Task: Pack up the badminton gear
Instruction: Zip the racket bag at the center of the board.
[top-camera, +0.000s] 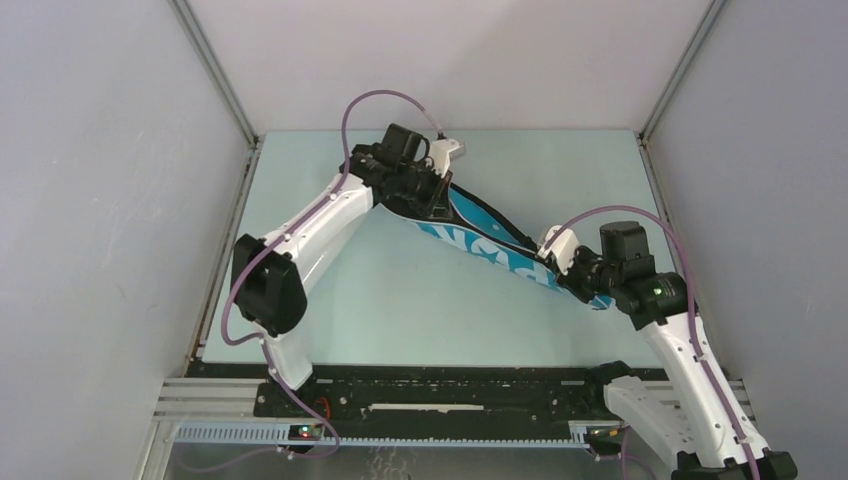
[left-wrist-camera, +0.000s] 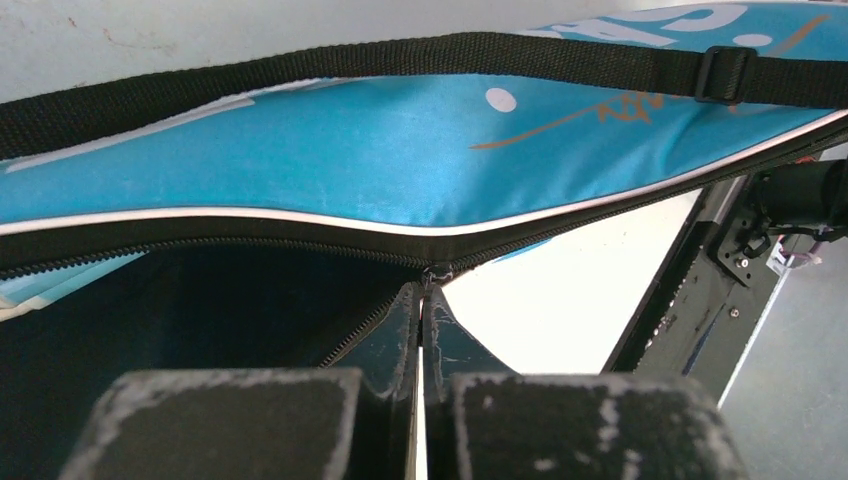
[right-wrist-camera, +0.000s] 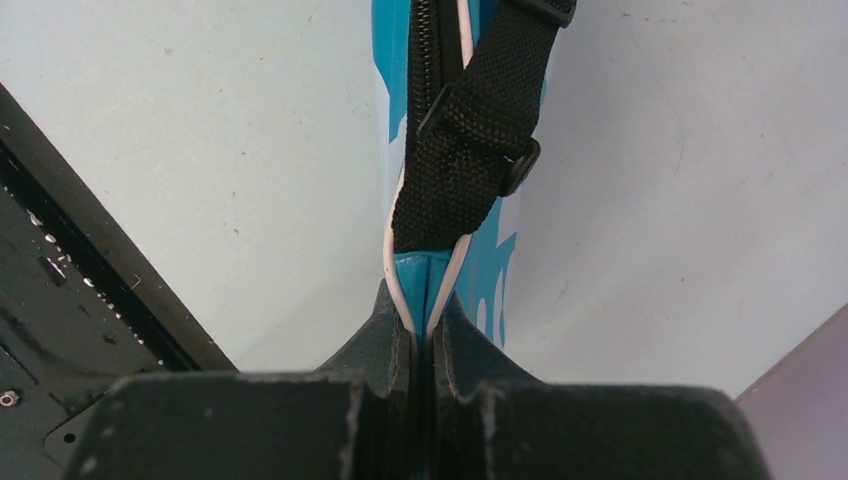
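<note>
The blue "SPORT" racket bag (top-camera: 490, 240) with its black strap (left-wrist-camera: 400, 55) stretches diagonally between my two grippers. My left gripper (top-camera: 437, 200) is at its far, wide end, shut on the zipper pull (left-wrist-camera: 437, 272). In the left wrist view the zipper gapes onto a dark interior left of the pull and is closed right of it. My right gripper (top-camera: 560, 272) is shut on the bag's narrow near end (right-wrist-camera: 420, 268), just below the strap's buckle (right-wrist-camera: 470, 150). Rackets, shuttlecocks and the tube are out of view.
The pale table (top-camera: 400, 300) is enclosed by white walls on the left, back and right. A black rail with the arm bases (top-camera: 440, 395) runs along the near edge and also shows in the left wrist view (left-wrist-camera: 700, 290).
</note>
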